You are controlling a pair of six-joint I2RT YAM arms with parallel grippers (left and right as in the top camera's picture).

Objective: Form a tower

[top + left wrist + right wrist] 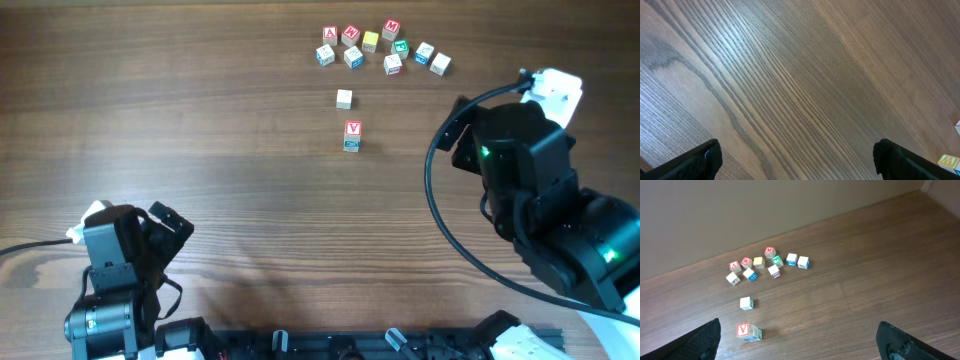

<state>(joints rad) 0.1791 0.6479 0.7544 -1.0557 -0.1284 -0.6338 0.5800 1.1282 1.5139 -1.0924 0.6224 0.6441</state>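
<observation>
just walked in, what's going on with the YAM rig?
Nothing is held. The left hand and right hand are both open, touching no cube. A cube pair, red V and teal-marked, sits together; whether stacked is unclear. A plain cube and a loose cluster lie beyond it.

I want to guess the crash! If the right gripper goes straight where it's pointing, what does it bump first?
Probably just the bare table. The red-V cubes sit off to the side of the line of the right gripper, though depth is hard to judge.
</observation>
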